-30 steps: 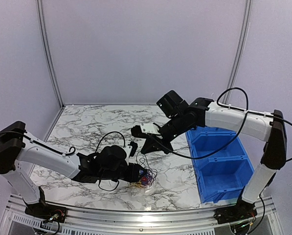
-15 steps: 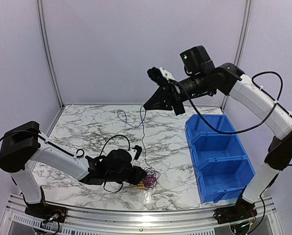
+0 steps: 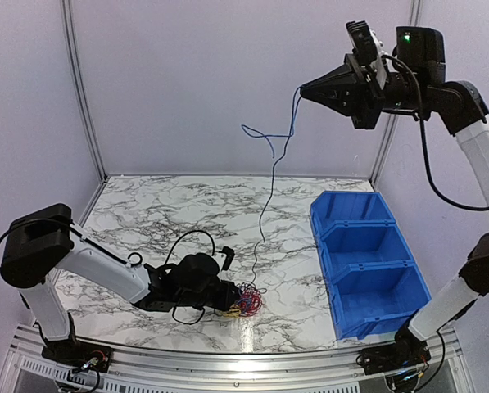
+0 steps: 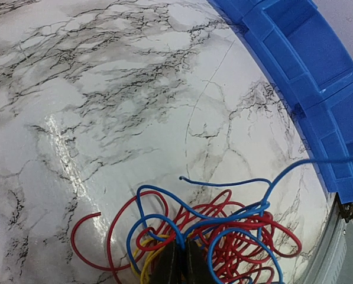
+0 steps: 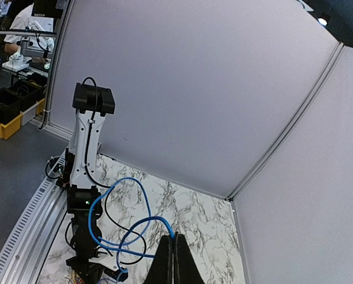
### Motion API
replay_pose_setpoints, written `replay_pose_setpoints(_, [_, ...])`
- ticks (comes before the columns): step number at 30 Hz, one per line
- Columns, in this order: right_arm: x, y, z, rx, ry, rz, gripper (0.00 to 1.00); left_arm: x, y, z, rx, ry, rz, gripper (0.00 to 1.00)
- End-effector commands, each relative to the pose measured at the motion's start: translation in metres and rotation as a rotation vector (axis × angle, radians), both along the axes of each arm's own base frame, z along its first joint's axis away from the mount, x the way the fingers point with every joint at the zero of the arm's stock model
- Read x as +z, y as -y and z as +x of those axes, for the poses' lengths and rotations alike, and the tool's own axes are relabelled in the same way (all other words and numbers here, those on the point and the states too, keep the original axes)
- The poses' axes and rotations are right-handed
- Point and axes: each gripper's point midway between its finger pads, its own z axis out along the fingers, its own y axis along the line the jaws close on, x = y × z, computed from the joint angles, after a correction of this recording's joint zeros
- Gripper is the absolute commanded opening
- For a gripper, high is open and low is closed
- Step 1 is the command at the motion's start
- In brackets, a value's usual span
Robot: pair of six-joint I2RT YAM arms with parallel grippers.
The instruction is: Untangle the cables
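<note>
The cables (image 3: 244, 300) lie as a small tangle of red, blue and yellow wires on the marble table near its front edge; the left wrist view shows them close up (image 4: 223, 231). My left gripper (image 3: 230, 296) is shut on the bundle at table level, its jaws pressed together among the wires (image 4: 180, 254). My right gripper (image 3: 303, 91) is raised high at the upper right and shut on one blue wire (image 3: 270, 176), which hangs from it down to the bundle. That wire loops to the left of the jaws in the right wrist view (image 5: 120, 222).
A blue three-compartment bin (image 3: 367, 262) stands on the right side of the table; its rim shows in the left wrist view (image 4: 294, 65). The marble tabletop (image 3: 162, 213) runs back to grey walls. The left arm's black cable (image 3: 187, 237) arches above its wrist.
My right gripper has risen far up and to the right, drawing the blue wire out of the bundle into a long hanging strand. My left gripper has stayed on the bundle.
</note>
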Motion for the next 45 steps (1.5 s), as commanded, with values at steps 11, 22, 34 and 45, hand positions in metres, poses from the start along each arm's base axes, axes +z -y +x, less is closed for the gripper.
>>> replay_pose_setpoints(11, [-0.106, -0.006, 0.037, -0.139, -0.205, -0.083, 0.00, 0.125, -0.054, 0.004, 0.037, 0.348, -0.102, 0.54])
replay_pose_setpoints(22, [-0.210, -0.033, 0.043, -0.172, -0.278, -0.260, 0.00, 0.253, -0.083, 0.002, 0.050, 0.572, -0.176, 0.64])
replay_pose_setpoints(34, [-0.219, -0.061, 0.030, -0.093, -0.308, -0.311, 0.00, 0.263, -0.006, 0.003, -0.112, 0.476, -0.200, 0.57])
replay_pose_setpoints(45, [-0.219, -0.063, 0.029, -0.086, -0.303, -0.314, 0.00, 0.242, 0.003, 0.019, -0.076, 0.434, -0.154, 0.27])
